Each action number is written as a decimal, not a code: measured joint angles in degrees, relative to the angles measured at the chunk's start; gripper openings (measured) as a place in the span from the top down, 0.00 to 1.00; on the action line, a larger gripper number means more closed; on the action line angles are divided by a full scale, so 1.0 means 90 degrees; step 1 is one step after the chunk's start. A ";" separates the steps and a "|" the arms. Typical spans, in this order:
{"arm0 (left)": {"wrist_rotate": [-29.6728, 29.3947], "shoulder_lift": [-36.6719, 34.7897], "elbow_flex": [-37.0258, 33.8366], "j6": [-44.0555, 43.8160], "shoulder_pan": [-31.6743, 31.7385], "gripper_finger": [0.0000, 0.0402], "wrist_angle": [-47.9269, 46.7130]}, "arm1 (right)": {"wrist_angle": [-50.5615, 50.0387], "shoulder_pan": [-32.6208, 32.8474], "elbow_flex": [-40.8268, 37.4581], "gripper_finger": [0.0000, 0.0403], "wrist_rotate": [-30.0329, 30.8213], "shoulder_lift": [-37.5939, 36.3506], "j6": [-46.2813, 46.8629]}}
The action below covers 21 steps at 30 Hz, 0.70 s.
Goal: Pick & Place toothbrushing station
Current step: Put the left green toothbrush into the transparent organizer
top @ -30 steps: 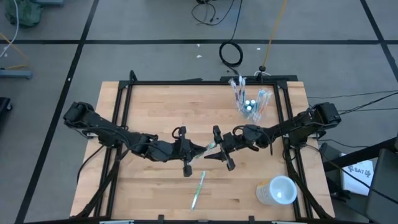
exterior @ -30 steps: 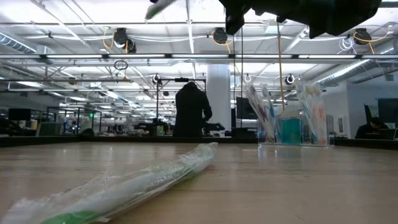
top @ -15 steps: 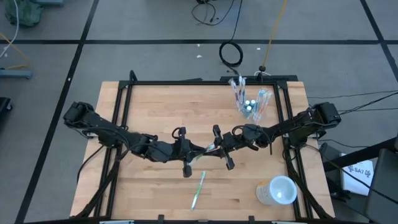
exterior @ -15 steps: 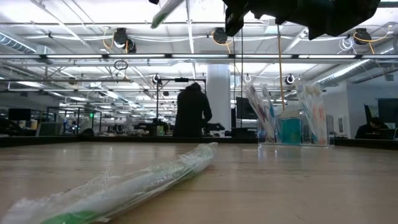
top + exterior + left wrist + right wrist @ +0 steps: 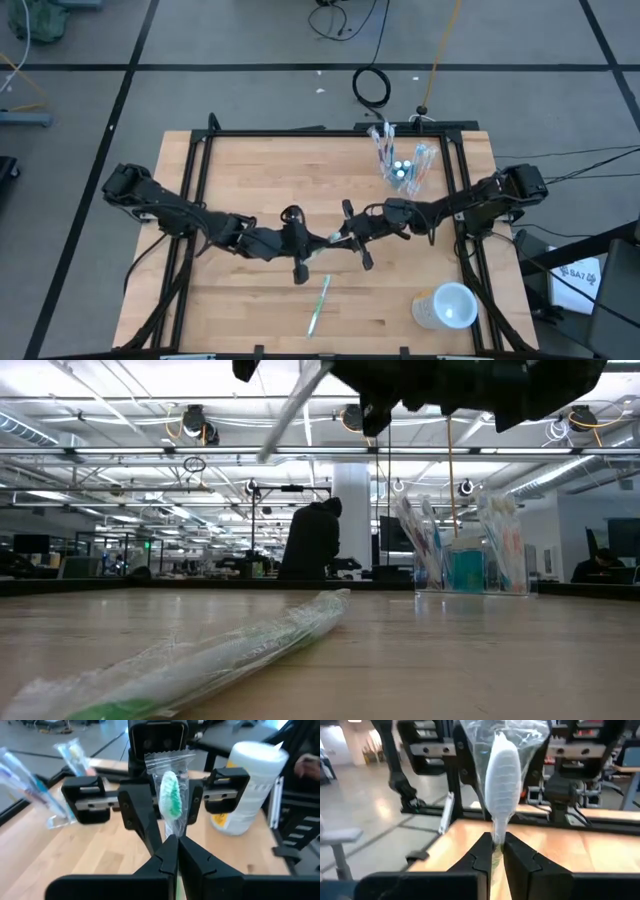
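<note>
The left claw [image 5: 303,243] hovers over the middle of the desk [image 5: 250,170], its fingers pressed together on one end of a wrapped toothbrush [image 5: 335,239] that bridges the short gap to the right claw [image 5: 357,238], whose fingers are likewise pinched near the same end; in the left wrist view the green bristles [image 5: 173,800] sit inside a crinkled clear sleeve just beyond the closed fingertips. Just below the two claws, a second wrapped brush [image 5: 318,305] lies loose on the wood. Farther right, near the desk's back edge, stands the clear tumbler [image 5: 403,168] with more brushes and small blue tubes upright in it, well apart from both claws; a larger whitish cup [image 5: 445,305] lies at the front right corner. The brush looks light and stiff, but its plastic wrap is likely slick and loose, so a grip on the handle through the film, not on the slack wrapper end, seems safest for dropping it into the tumbler.
</note>
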 joint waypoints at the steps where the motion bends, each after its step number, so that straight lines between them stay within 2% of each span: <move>1: -0.0002 0.0000 0.0000 -0.0015 0.0028 0.97 -0.0093 | -0.0080 -0.0044 0.0000 0.94 0.0003 0.0000 -0.0021; 5: -0.0003 0.0000 0.0000 -0.0110 0.0193 0.90 -0.0523 | -0.0244 -0.0220 -0.0005 0.95 0.0036 0.0000 0.0062; 12: 0.0007 -0.0005 0.0005 -0.0325 0.0488 0.72 -0.1199 | -0.0457 -0.0446 -0.0005 0.94 0.0055 -0.0007 0.0057; 18: 0.0002 -0.0005 0.0005 -0.0735 0.0660 0.63 -0.1612 | -0.2011 -0.0868 -0.0006 0.95 0.0075 -0.0636 0.0035; 21: 0.0091 -0.0005 0.0005 -0.0857 0.0711 0.62 -0.1939 | -0.2930 -0.1044 -0.0007 0.94 0.0645 -0.1109 -0.0075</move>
